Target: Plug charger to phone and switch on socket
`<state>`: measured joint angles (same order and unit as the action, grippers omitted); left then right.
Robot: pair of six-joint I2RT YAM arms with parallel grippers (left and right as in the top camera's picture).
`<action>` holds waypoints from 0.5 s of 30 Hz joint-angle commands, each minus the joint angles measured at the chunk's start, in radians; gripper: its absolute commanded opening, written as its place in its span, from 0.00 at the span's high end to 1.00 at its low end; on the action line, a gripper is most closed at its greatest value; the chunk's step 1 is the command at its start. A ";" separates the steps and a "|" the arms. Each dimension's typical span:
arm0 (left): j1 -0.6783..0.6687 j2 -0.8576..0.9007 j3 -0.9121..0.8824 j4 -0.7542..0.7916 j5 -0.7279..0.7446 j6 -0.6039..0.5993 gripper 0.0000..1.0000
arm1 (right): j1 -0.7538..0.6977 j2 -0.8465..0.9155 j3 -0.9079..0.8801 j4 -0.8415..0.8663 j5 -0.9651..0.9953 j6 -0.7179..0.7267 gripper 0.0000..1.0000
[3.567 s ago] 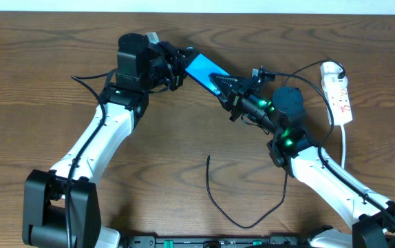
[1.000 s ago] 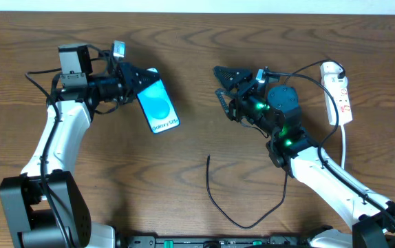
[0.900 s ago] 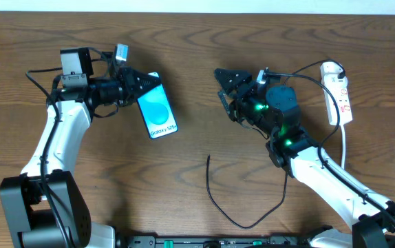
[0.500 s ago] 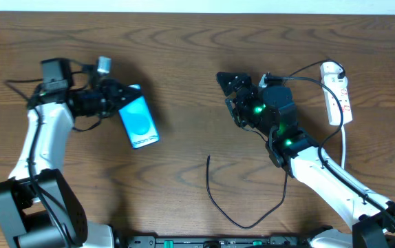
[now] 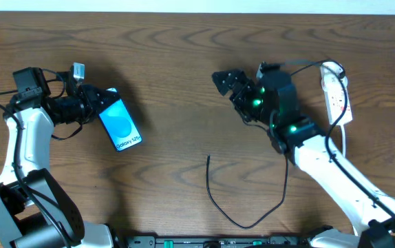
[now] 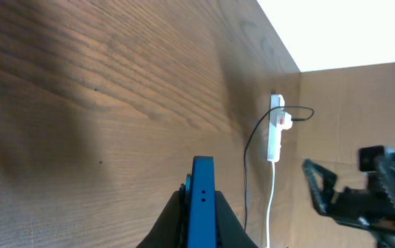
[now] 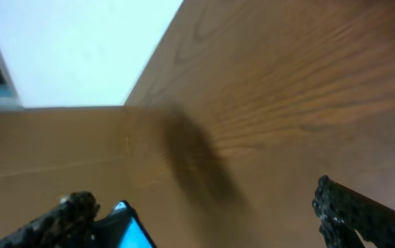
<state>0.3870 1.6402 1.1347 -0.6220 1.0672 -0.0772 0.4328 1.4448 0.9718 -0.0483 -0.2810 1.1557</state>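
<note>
Left pincer point(image 5: 100, 103) pinching the phone point(image 5: 120, 125) by one end, screen up, near the counter's point(image 5: 170, 145) left edge | right pincer point(image 5: 226, 85) spread wide, right of centre | charger point(image 5: 215, 200) loose by the front edge | socket point(image 5: 338, 96) near the far right corner

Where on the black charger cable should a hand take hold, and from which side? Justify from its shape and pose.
Grip the charger on the straight stretch just behind its plug tip, from above, straddling it: it lies flat on the table. The open right hand is nearest.
</note>
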 commanded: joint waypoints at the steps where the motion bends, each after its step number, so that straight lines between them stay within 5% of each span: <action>1: 0.002 -0.022 0.032 -0.003 0.024 0.014 0.92 | -0.005 -0.006 0.116 -0.106 -0.009 -0.157 0.01; 11: 0.002 -0.022 0.032 -0.006 0.024 0.013 0.92 | 0.003 0.003 0.252 -0.584 0.124 -0.467 0.01; 15: 0.002 -0.022 0.032 -0.007 0.024 0.013 0.93 | 0.006 0.003 0.250 -0.639 0.129 -0.551 0.01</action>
<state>0.3870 1.6402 1.1347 -0.6250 1.0672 -0.0734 0.4316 1.4464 1.2041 -0.6827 -0.1886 0.7246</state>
